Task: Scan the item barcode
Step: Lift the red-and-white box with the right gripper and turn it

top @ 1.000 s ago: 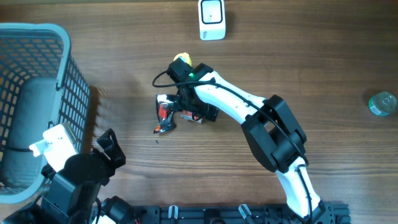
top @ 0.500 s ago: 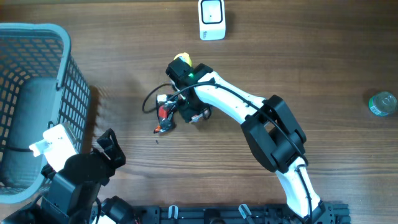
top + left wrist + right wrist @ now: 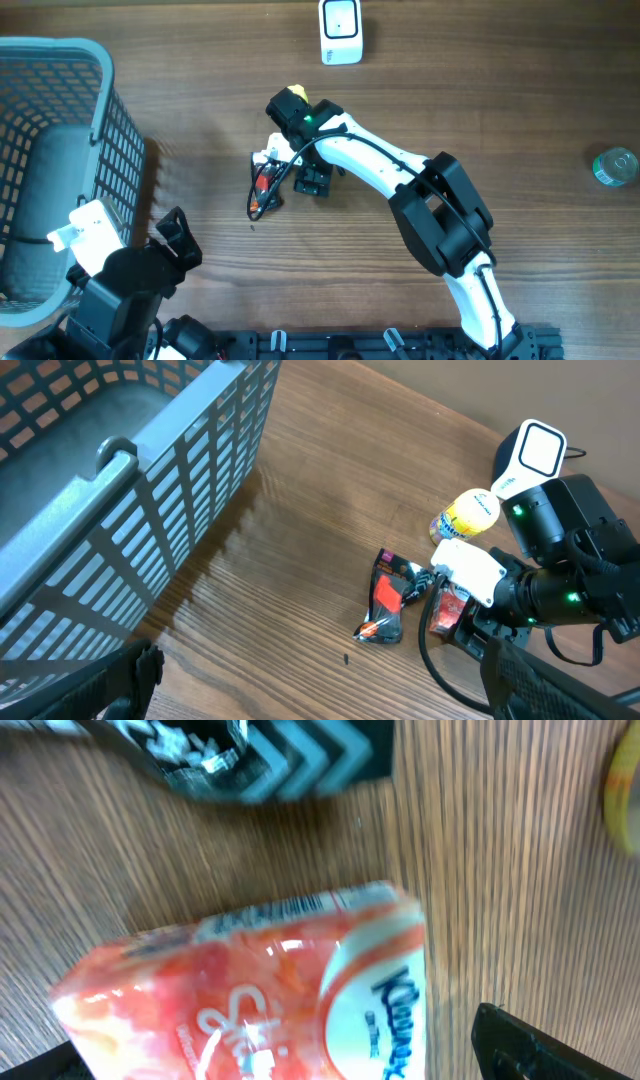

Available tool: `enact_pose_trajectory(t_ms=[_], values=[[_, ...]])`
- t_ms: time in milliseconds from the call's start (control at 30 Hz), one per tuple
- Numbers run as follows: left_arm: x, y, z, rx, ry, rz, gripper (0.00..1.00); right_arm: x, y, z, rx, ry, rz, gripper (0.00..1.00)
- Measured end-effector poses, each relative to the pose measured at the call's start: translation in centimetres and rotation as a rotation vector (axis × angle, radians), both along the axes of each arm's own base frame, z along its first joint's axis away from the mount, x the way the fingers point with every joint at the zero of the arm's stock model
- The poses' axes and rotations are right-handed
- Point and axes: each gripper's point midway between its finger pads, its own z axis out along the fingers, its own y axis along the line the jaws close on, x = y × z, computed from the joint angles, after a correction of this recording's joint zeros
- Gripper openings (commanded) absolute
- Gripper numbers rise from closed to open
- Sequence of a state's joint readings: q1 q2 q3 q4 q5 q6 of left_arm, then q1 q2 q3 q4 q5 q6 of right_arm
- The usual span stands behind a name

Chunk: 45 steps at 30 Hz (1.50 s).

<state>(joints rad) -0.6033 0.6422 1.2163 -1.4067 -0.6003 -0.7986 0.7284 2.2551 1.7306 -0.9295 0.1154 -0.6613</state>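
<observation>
Right claw (image 3: 313, 180) over tissue pack (image 3: 250, 990)

Overhead view is looking straight down on the whole table (image 3: 500, 120). Left wrist view is facing obliquely across it, also showing the scanner (image 3: 341, 31). Right wrist view is looking down, very near, on the tissue pack (image 3: 250, 990).
</observation>
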Motion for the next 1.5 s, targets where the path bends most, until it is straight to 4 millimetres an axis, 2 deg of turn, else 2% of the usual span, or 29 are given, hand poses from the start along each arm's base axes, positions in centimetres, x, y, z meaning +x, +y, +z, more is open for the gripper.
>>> enact_pose_trajectory(t_ms=[133, 233, 300, 333, 400, 467, 500, 567, 600, 700, 800, 867, 1100, 1167, 1333, 1400, 1500], values=[[0.0, 0.0, 0.0, 0.0, 0.0, 0.0, 1.0, -0.5, -0.6, 1.2, -0.015, -0.015, -0.099, 1.0], [0.0, 0.0, 0.0, 0.001, 0.002, 0.0, 1.0, -0.8, -1.3, 6.1, 0.018, -0.102, -0.278, 1.0], [-0.1, 0.0, -0.1, 0.0, 0.005, -0.002, 1.0, -1.1, -1.9, 9.8, 0.094, -0.145, -0.453, 1.0], [-0.1, 0.0, -0.1, -0.001, 0.006, -0.003, 1.0, -1.9, -2.1, 11.6, 0.151, -0.133, -0.569, 1.0], [-0.1, -0.1, -0.1, -0.003, 0.007, -0.006, 1.0, -4.4, -1.1, 13.9, 0.283, -0.007, -0.743, 1.0], [-0.1, -0.2, -0.2, -0.009, 0.011, -0.012, 1.0, -5.9, 1.2, 15.1, 0.403, 0.125, -0.797, 1.0], [-0.1, -0.3, -0.2, -0.011, 0.014, -0.015, 1.0, -5.2, 2.7, 15.6, 0.487, 0.15, -0.894, 1.0], [-0.1, -0.4, -0.3, -0.013, 0.014, -0.017, 1.0, -5.2, 3.9, 16.0, 0.565, 0.249, -1.187, 1.0], [-0.1, -0.4, -0.3, -0.014, 0.015, -0.018, 1.0, -5.4, 4.0, 15.9, 0.575, 0.296, -1.342, 1.0], [-0.1, -0.4, -0.3, -0.014, 0.015, -0.018, 1.0, -5.5, 4.3, 14.1, 0.563, 0.436, -1.973, 1.0], [-0.1, -0.4, -0.3, -0.016, 0.017, -0.021, 1.0, -4.7, 4.9, 11.5, 0.531, 0.483, -2.305, 1.0], [-0.2, -0.5, -0.3, -0.018, 0.018, -0.023, 1.0, -4.2, 5.2, 8.6, 0.475, 0.477, -2.472, 1.0], [-0.3, -0.4, -0.4, -0.014, 0.025, -0.023, 1.0, -2.0, 5.7, 3.7, 0.476, 0.451, -2.591, 1.0], [-0.4, -0.4, -0.6, -0.009, 0.036, -0.025, 1.0, -1.0, 4.7, 3.4, 0.49, 0.432, -2.621, 1.0], [-0.5, -0.3, -0.7, -0.008, 0.038, -0.025, 1.0, 1.5, 0.8, 3.2, 0.496, 0.382, -2.724, 1.0], [-0.5, -0.3, -0.7, -0.008, 0.038, -0.025, 1.0, 1.5, 0.2, 3.0, 0.479, 0.362, -2.739, 1.0], [-0.5, -0.3, -0.7, -0.008, 0.038, -0.025, 1.0, 1.1, 0.2, 2.9, 0.46, 0.352, -2.737, 1.0]])
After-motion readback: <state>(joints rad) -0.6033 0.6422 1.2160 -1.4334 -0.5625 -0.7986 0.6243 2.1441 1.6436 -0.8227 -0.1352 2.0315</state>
